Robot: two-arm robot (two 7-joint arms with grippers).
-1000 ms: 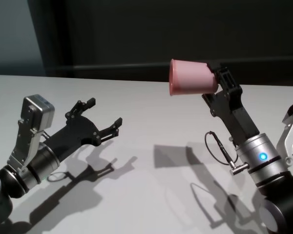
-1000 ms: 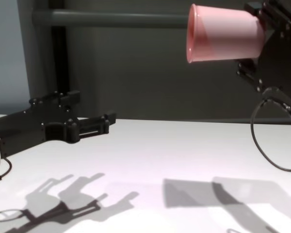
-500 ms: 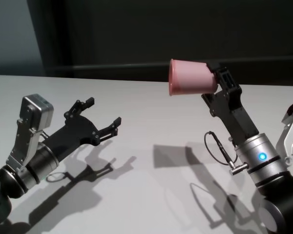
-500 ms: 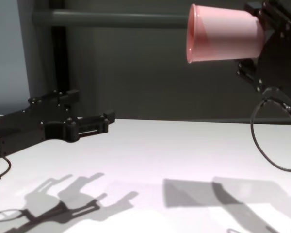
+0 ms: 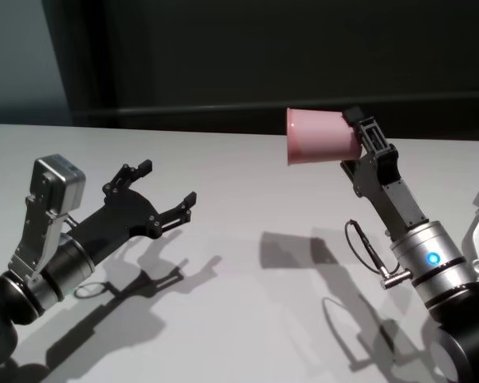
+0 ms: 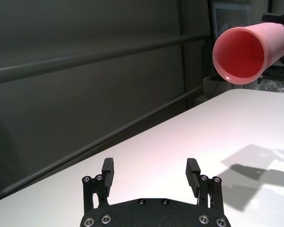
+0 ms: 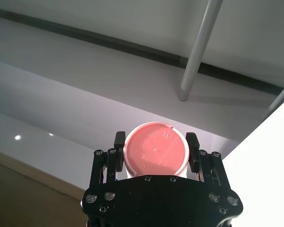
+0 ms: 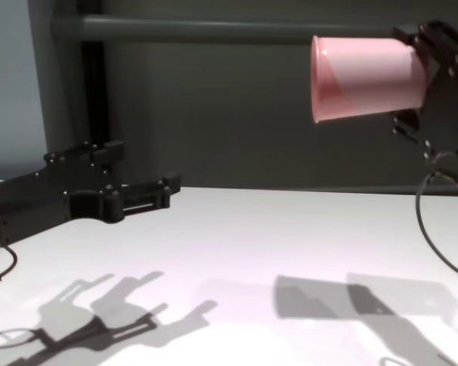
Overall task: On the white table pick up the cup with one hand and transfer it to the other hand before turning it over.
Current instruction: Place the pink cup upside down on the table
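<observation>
Here, I see my right gripper clamped on the base end of the cup, holding it on its side high above the table, rim toward the left gripper. From the right wrist, the cup's pink bottom sits squarely between the two fingers. The left wrist looks straight into the cup's open mouth, well apart from its own spread fingertips. My left gripper hovers low over the table, jaws wide and holding nothing. No brand, label or writing can be read on the cup or on either arm. Against the frame half a second ago, the right gripper and cup have shifted slightly rightward and a little lower, and their shadow on the table has slid right with them; the left gripper has barely moved.
</observation>
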